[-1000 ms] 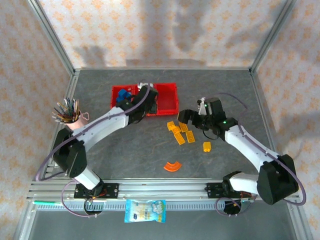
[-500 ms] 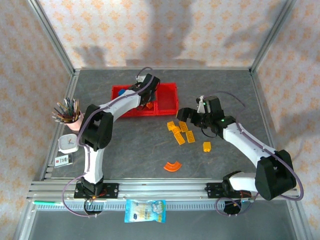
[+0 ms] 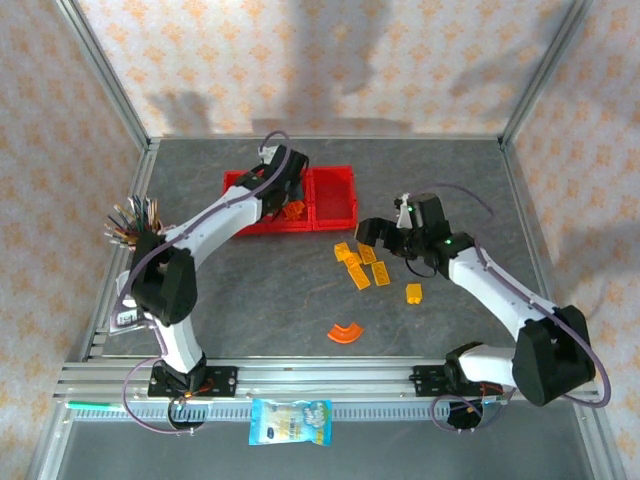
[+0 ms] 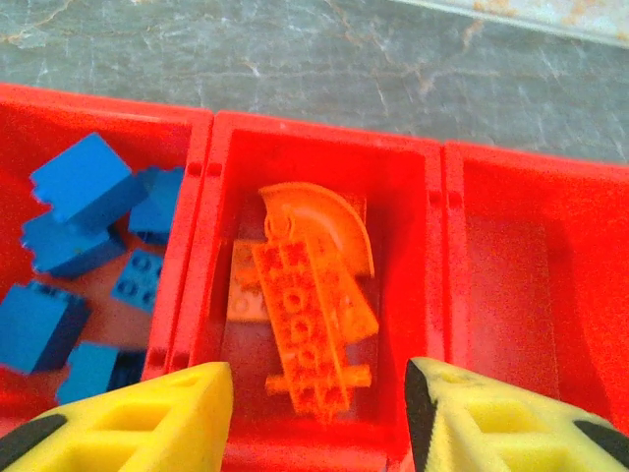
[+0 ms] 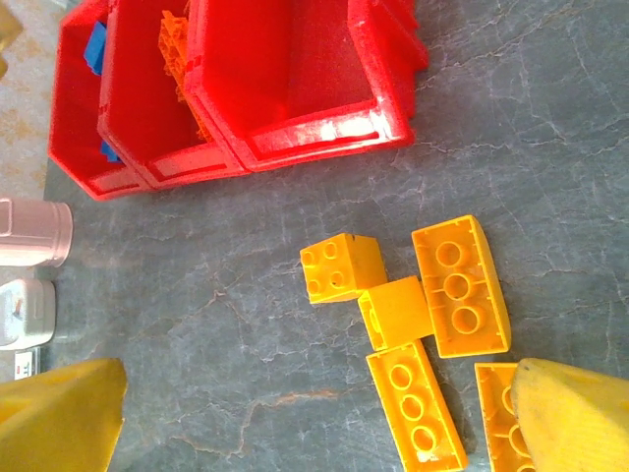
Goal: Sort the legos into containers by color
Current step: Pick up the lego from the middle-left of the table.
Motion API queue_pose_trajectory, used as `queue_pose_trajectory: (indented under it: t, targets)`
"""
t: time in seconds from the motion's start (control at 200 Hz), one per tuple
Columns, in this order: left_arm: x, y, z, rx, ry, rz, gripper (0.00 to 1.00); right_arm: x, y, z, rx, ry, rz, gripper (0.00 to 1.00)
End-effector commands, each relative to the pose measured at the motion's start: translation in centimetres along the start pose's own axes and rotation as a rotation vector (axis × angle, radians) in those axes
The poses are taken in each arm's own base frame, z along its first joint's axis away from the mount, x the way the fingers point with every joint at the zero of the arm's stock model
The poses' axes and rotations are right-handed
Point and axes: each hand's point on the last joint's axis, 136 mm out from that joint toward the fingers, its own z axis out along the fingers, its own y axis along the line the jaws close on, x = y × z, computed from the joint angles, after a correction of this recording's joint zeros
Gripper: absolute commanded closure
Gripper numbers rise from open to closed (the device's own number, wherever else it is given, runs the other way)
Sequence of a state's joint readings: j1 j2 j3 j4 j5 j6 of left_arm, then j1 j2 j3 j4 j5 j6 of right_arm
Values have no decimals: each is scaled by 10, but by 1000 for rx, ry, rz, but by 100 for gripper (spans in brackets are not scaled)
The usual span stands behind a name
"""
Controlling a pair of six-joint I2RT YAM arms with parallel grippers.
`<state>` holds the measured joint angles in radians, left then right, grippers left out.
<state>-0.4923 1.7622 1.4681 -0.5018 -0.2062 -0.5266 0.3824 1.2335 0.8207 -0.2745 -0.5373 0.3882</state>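
— So where did you have the left gripper (image 4: 316, 418) at that moment?

— Over the middle compartment of the red tray (image 3: 335, 205). Its fingers (image 4: 128, 418) were parted with nothing between them, and my wrist feed looked down into that compartment.

— What lay in it?

— Orange legos. The long strip (image 4: 307, 329) lay underside up. Its long axis ran crosswise to the tray's row of compartments, a little skewed. Its far end overlapped the orange arc (image 4: 329, 211). That arc sat at the end of the compartment away from my fingers, its rounded edge turned toward the tray's right compartment. A flat orange piece (image 4: 246, 287) showed beside the strip, on the side of the tray's left compartment.

— And the blues?

— The blue bricks (image 4: 79, 192) were heaped in the tray's left compartment, lying at all angles.

— The other arm?

— I had the right gripper (image 5: 314, 393) hanging off the tray's right compartment, on the side toward the arm bases. Its jaws were spread wide and held nothing. Below it, yellow bricks (image 5: 460, 285) were bunched on the table (image 5: 246, 393), touching one another. The three long ones pointed their long axes roughly toward the tray. A single yellow brick (image 3: 413, 292) sat apart from them, farther from the tray. A loose arc (image 3: 347, 331) lay farther still, with both its ends turned toward the tray.
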Motion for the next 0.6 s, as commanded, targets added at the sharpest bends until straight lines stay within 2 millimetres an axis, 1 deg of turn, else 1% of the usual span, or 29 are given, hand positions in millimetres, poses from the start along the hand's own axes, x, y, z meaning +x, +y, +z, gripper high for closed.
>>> queue_pose_trajectory:
  t: [0.0, 0.01, 0.015, 0.05, 0.15, 0.225, 0.37, 0.485, 0.596]
  targets:
    - [26, -16, -26, 70, 31, 108, 47, 10, -13, -8, 53, 7, 13, 0]
    - [29, -17, -28, 74, 34, 116, 47, 12, -15, -8, 58, 12, 16, 0]
    - [30, -17, -30, 77, 35, 120, 47, 12, -13, -12, 52, 1, 12, 0]
    - [40, -22, -38, 96, 39, 153, 46, 15, -14, -15, 57, 3, 16, 0]
    - [71, -35, -60, 166, 62, 230, 45, 30, -27, -20, 93, 22, 43, 0]
    - [96, -48, -76, 242, 83, 278, 43, 41, -36, -23, 117, 31, 74, 0]
    - [142, -62, -102, 333, 120, 392, 40, 62, -47, -25, 132, 64, 133, 0]
    - [179, -76, -115, 429, 155, 458, 35, 75, -60, -26, 167, 74, 159, 0]
    - [207, -87, -121, 483, 184, 515, 31, 84, -69, -25, 187, 79, 188, 0]
